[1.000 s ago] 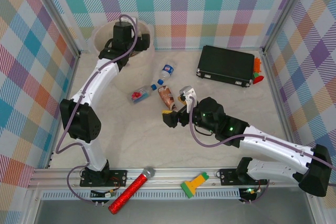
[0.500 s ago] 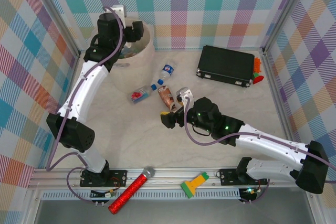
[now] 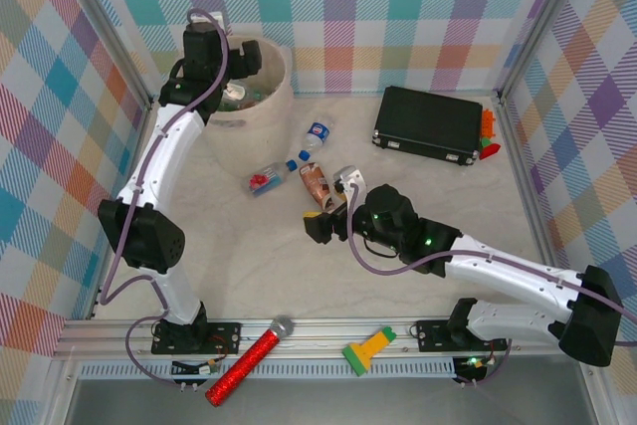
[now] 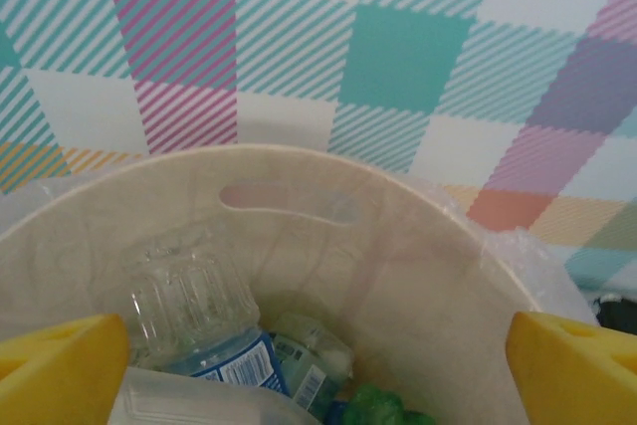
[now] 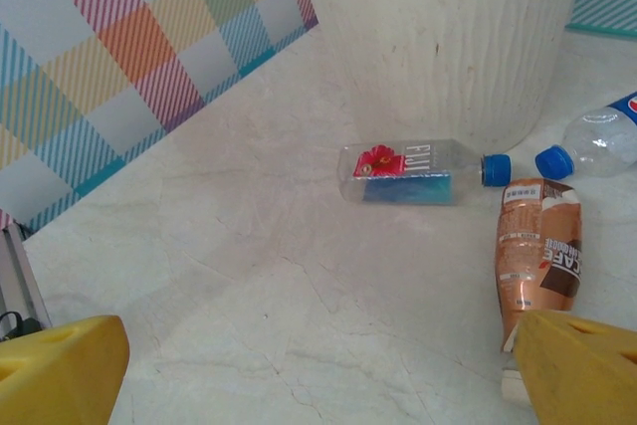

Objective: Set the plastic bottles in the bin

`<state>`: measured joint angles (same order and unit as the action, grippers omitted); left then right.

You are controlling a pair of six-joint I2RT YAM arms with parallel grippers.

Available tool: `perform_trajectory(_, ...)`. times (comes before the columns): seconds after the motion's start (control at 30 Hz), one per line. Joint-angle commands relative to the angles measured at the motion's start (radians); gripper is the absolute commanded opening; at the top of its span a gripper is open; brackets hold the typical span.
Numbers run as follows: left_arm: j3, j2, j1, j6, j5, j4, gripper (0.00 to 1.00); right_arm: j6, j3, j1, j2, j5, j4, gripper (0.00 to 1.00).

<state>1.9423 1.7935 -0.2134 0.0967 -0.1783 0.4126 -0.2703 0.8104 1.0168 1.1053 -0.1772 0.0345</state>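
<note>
Above the bin [image 3: 254, 121] rim, left jaws wide, empty, right jaws wide, empty, well above the table near three lying bottles [image 3: 315, 182]

Three plastic bottles are lying on the table [image 3: 249, 266]: one clear Fiji bottle [image 5: 418, 173] with a blue cap, one clear blue-capped Pepsi bottle [image 5: 597, 146], and one brown coffee bottle [image 5: 537, 256]. One cream bin [image 4: 299, 151] is standing at the far left, holding at least three more bottles, among them one ribbed clear bottle [image 4: 189, 306] and one green bottle [image 4: 373, 407]; the pile is hiding the exact number. One flat black case [image 3: 428, 123] is sitting at the far right. One red glitter microphone [image 3: 247, 362] and one green-and-yellow flashlight-like tool [image 3: 366, 350] are lying at the near edge.
</note>
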Motion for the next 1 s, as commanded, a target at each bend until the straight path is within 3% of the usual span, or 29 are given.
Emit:
perform_trajectory(0.0,-0.043,-0.051,0.005,0.025,0.034,-0.018,1.00,-0.010,0.036,0.008,0.025,-0.030,-0.015,0.99)
perform_trajectory(0.2,-0.061,-0.055,0.010,0.012,0.035,-0.020,1.00,-0.022,0.033,0.007,0.031,-0.022,-0.016,0.99)
perform_trajectory(0.37,-0.027,-0.006,0.020,0.040,0.116,0.011,1.00,-0.028,0.034,0.008,0.027,-0.022,-0.028,0.99)
perform_trajectory(0.83,-0.011,0.024,0.054,0.110,-0.021,0.128,0.95,-0.028,0.019,0.007,0.017,-0.035,-0.027,0.99)
perform_trajectory(0.97,-0.008,-0.014,0.052,0.114,0.013,0.124,0.95,-0.032,0.014,0.007,0.022,-0.038,-0.020,0.99)
